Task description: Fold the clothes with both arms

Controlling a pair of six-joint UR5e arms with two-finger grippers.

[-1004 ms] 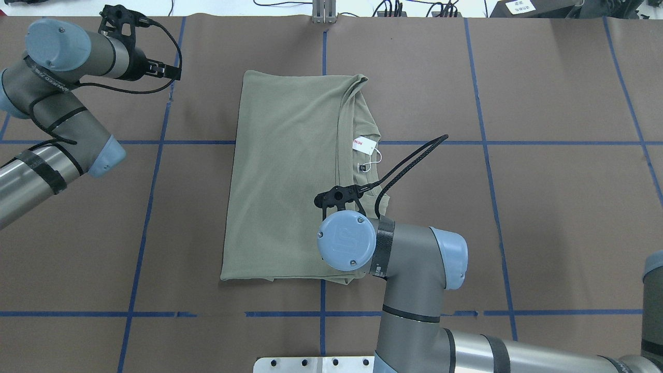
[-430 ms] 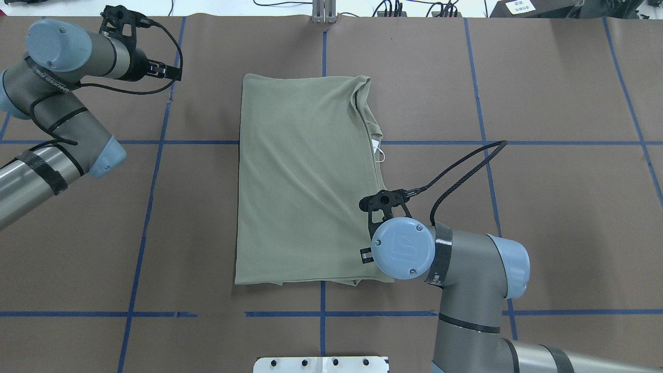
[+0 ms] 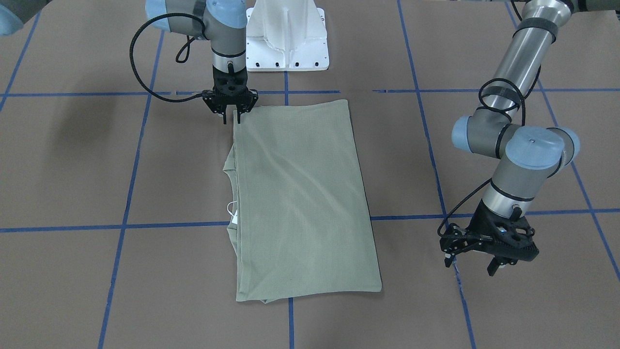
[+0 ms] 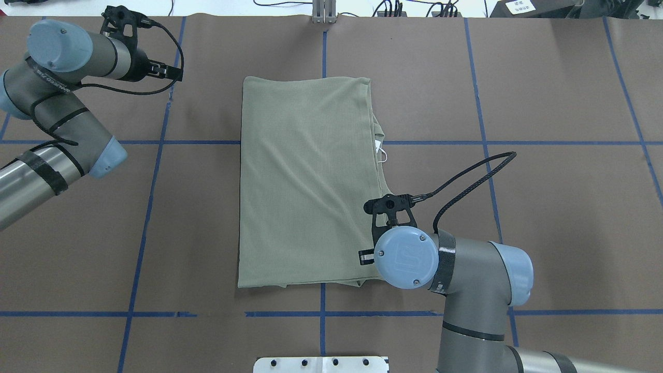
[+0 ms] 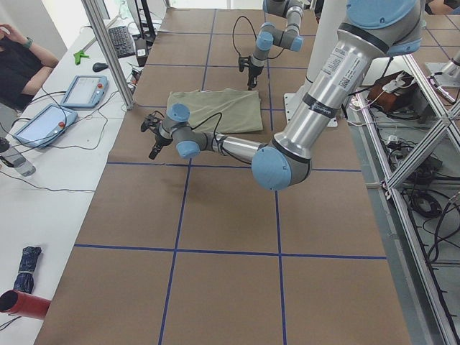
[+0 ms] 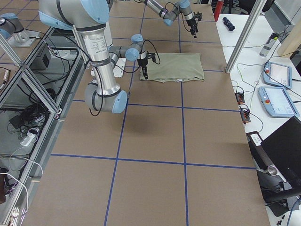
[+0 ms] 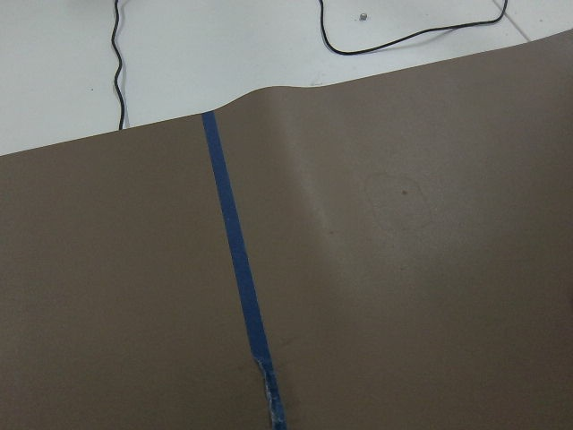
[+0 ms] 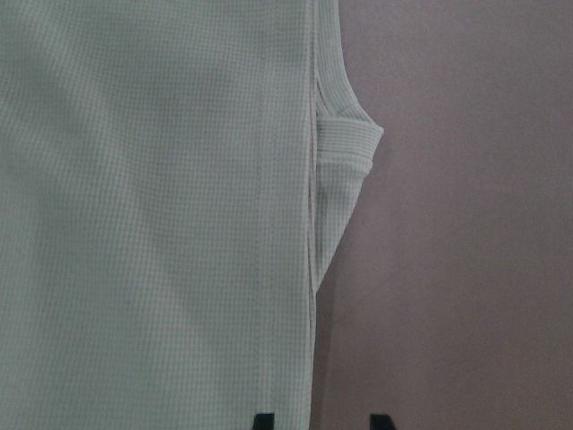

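Note:
The pale olive-green shirt (image 4: 305,181) lies folded into a tall rectangle in the middle of the table (image 4: 544,207). Only a sliver of its white hang tag (image 4: 380,147) peeks out at the right edge. My right gripper (image 3: 232,116) points straight down at the shirt's near right corner (image 3: 300,194). In the right wrist view its fingertips (image 8: 262,421) stand apart on either side of the folded edge (image 8: 152,224), so it is open. My left gripper (image 3: 472,264) hovers open over bare table at the far left, well away from the cloth.
Blue tape lines (image 4: 150,207) form a grid on the brown table cover. The white pedestal base (image 3: 286,39) sits at the robot's edge. Tablets (image 5: 83,90) and cables lie on the white bench beyond, where a person (image 5: 18,61) sits.
My right gripper swept rightward with the shirt's top layer, which now covers the collar and most of the tag. The shirt lies flatter. The left arm stayed put.

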